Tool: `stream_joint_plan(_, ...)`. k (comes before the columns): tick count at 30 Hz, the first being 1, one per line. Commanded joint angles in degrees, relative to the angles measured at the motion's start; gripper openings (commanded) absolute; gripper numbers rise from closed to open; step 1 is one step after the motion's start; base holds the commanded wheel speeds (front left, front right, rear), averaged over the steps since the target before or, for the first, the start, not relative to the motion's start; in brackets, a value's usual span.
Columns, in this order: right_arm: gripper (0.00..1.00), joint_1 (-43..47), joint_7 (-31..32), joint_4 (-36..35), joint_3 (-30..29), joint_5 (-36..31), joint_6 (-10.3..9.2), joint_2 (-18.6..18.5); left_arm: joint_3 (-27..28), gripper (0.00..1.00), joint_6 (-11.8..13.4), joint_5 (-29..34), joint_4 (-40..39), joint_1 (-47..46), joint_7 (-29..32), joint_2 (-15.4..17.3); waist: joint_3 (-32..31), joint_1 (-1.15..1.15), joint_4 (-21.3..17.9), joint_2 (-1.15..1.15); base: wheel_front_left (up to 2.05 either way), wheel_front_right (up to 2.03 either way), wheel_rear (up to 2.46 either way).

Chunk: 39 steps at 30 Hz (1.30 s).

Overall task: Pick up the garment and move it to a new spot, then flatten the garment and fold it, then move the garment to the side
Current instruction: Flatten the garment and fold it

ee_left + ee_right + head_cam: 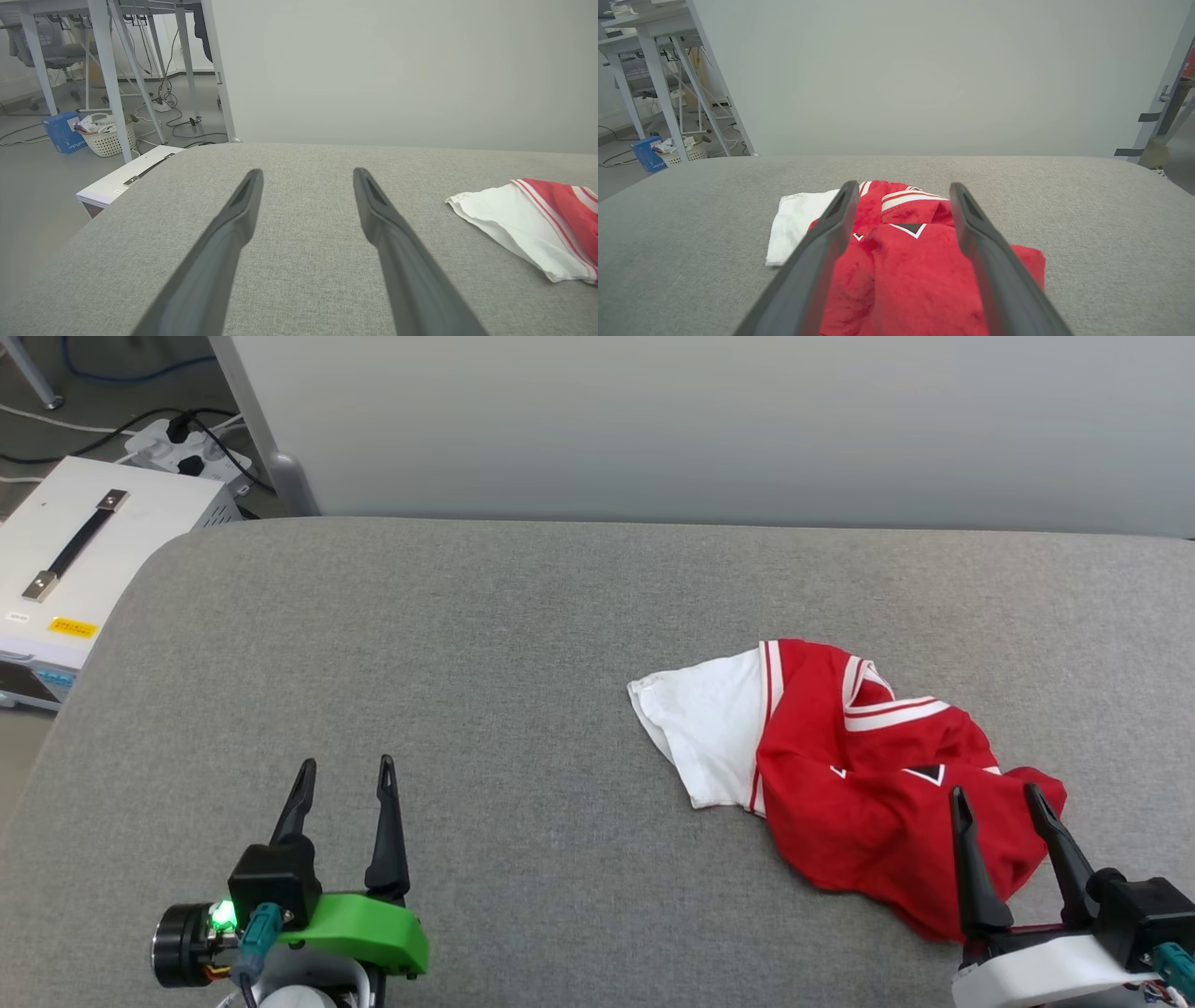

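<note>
Operator: What am I working on?

Spotter: You have a grey fabric-covered surface [467, 644]. A plain pale panel [709, 420] stands along its far edge, beyond the garment [868, 784]. The garment lies in a crumpled heap, its red body bunched and one white sleeve spread flat on its left side.

Operator: What's around it?

Spotter: Off the surface, far to the garment's left, you'll see a white case [84, 551] with a black handle, and a power strip [182, 443] with cables behind it. Further out that way stand table legs [107, 70], a white basket [110, 137] and a blue box [63, 133].

Operator: And my grippers?

Spotter: Your right gripper [995, 793] sits at the garment's near edge with its fingers spread wide, holding nothing. The tips are over the red cloth, but they don't touch it. Your left gripper [346, 765] is well apart to the garment's left, equally wide, over bare fabric.

Operator: Room to move?

Spotter: Bare grey runs from the sleeve leftward to the rounded far-left corner, and there's more bare cloth beyond the garment and to its right
</note>
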Motion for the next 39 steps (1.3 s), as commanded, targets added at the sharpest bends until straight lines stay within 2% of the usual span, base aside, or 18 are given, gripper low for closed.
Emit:
stream_joint_plan(1, 1.0, 0.11, -0.28, -0.25, -0.27, -0.13, -0.05, -0.16, 0.46, 1.0, -0.47, 0.82, 0.08, 0.85, -0.32, -0.5, 0.09, 0.0, -0.01, 0.0, 0.0, 0.0, 0.0)
stream_joint_plan(5, 1.0, -0.49, -0.28, -0.61, -0.55, -0.3, -0.05, -0.38, 1.23, 1.0, -1.83, 1.69, 0.64, 0.16, -0.32, -1.38, 0.44, 0.0, -0.08, 0.0, 0.0, 0.0, 0.0)
stream_joint_plan(9, 1.0, -1.35, -0.28, -0.98, -0.14, -0.52, -0.05, -0.45, 1.29, 1.0, -4.46, 2.57, 1.05, -3.29, -0.32, -1.13, 1.42, 0.0, -0.66, 0.0, 0.0, 0.0, 0.0)
stream_joint_plan(15, 1.0, -2.99, -0.28, -1.79, 0.92, -1.04, -0.05, -0.6, -0.32, 1.0, -9.64, 3.17, 5.49, -14.71, -0.17, 1.47, 3.86, 0.0, -2.56, 0.0, 0.0, 0.0, 0.0)
stream_joint_plan(18, 1.0, -4.08, -0.28, -2.21, 1.29, -1.21, -0.05, -0.63, -2.29, 1.0, -11.52, 2.22, 8.94, -22.68, 2.37, 3.15, 5.59, 0.0, -4.12, 0.0, 0.0, 0.0, 0.0)
stream_joint_plan(22, 1.0, -5.66, -0.28, -2.91, 1.46, -1.3, -0.05, -0.68, -6.78, 1.0, -12.5, 0.4, 12.92, -33.24, 9.46, 5.37, 8.34, 0.0, -5.75, 0.0, 0.0, 0.0, 0.0)
stream_joint_plan(27, 1.0, -7.65, -0.28, -3.3, 1.79, -1.38, -0.05, -0.6, -16.91, 1.0, -12.65, -4.57, 17.39, -45.07, 17.99, 7.29, 11.53, 0.0, -7.59, 0.0, 0.0, 0.0, 0.0)
stream_joint_plan(33, 1.0, -9.88, -0.28, -3.45, 2.36, -1.45, -0.05, -0.45, -30.36, 1.0, -12.66, -19.75, 23.14, -56.62, 33.98, 8.52, 14.82, 0.0, -9.67, 0.0, 0.0, 0.0, 0.0)
stream_joint_plan(39, 1.0, -11.74, -0.28, -3.78, 2.86, -1.53, -0.05, -0.23, -43.12, 1.0, -12.67, -31.72, 24.8, -64.39, 49.46, 10.22, 18.08, 0.0, -11.58, 0.0, 0.0, 0.0, 0.0)
